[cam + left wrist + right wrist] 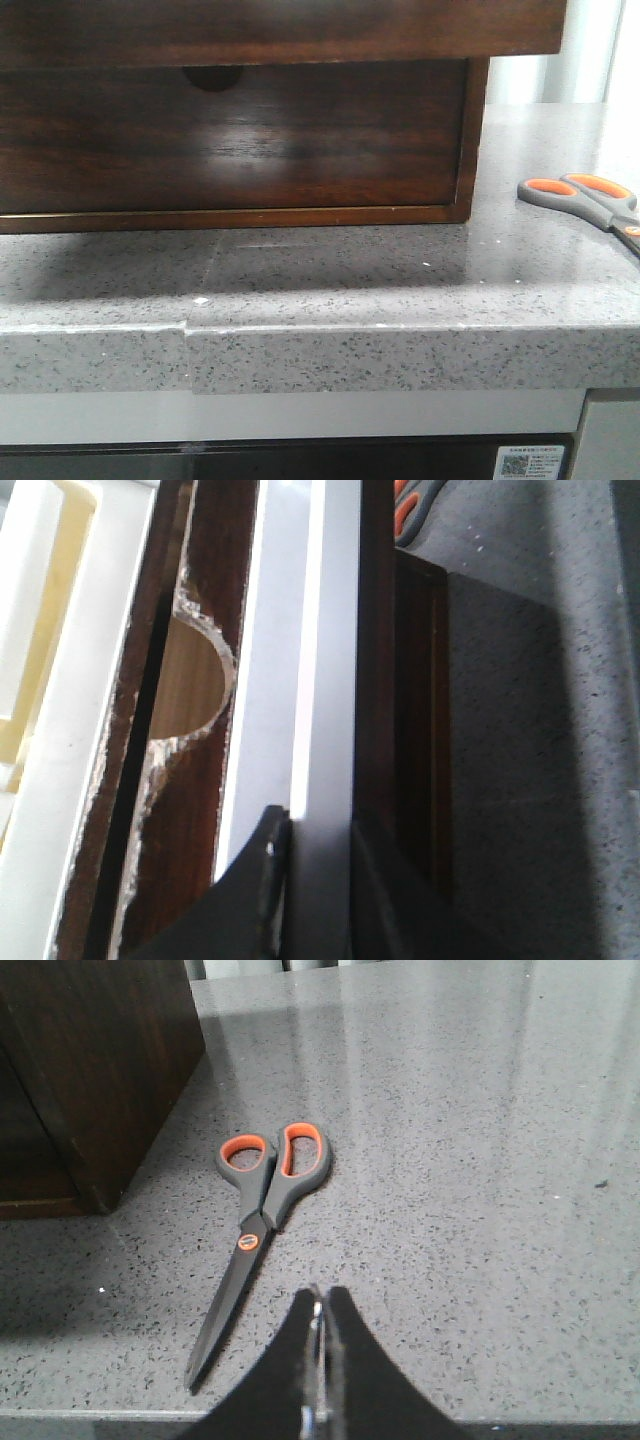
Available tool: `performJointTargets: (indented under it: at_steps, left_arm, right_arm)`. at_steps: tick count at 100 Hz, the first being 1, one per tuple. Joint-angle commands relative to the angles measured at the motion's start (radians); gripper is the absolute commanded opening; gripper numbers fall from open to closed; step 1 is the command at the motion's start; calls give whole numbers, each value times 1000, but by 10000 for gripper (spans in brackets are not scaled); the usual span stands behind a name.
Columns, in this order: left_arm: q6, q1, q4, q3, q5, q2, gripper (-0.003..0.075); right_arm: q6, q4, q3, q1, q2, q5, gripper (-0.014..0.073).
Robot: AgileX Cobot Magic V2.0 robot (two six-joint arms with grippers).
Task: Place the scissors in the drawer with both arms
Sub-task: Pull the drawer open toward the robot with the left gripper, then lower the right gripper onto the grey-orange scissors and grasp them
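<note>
Right fingers pressed together near scissors; left fingers seemingly clamp drawer.

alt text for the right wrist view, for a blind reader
Closed scissors with orange-lined handles lie flat on a speckled grey counter, beside the corner of a dark wooden box. The right gripper, fingers together and empty, hovers near the blades.

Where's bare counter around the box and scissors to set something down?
Free: the counter strip between the drawer front and the counter's front edge; and the wide stretch beyond the scissors, away from the box. Tight: the narrow gap between box corner and scissors handles.
</note>
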Motion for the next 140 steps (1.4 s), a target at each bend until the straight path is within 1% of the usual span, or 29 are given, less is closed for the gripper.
performJointTargets:
  at_steps: [1,10,28,47,53,60,72,79,93,117,130,140]
  left_arm:
    - [-55,-46,-35,-35,-98,-16,-21]
    - [-55,-77,-46,-35,-76,-27,-21]
    - [-55,-124,-46,-35,17,-52,-21]
    - [-55,-124,-44,-37,52,-56,-20]
    - [-55,-124,-44,-37,65,-56,-7]
    - [-55,-124,-44,-37,82,-56,62]
    - [-55,-124,-44,-37,113,-56,260]
    - [-55,-124,-46,-37,133,-56,321]
    - [-55,-124,-87,-37,148,-59,300]
    - [-55,-125,-139,-37,25,-101,292]
    - [-55,-125,-199,-37,23,-155,292]
    - [-55,-125,-236,-37,17,-207,292]
  right_arm:
    - [-2,-1,-35,0,21,-62,-62]
    - [-2,-1,-35,0,21,-61,-62]
    - [-2,-1,-35,0,21,-60,-62]
    - [-2,-1,-35,0,21,-60,-62]
    - [-2,-1,-35,0,21,-60,-62]
    - [-2,-1,-35,0,21,-60,-62]
    - [-2,-1,-35,0,21,-60,-62]
    - [-2,-1,-35,0,21,-60,-62]
    - [-2,-1,-35,0,21,-62,-62]
    - [-2,-1,-35,0,26,-58,-62]
    - [-2,-1,-36,0,57,-60,-60]
    - [-2,-1,-58,0,117,-21,-53]
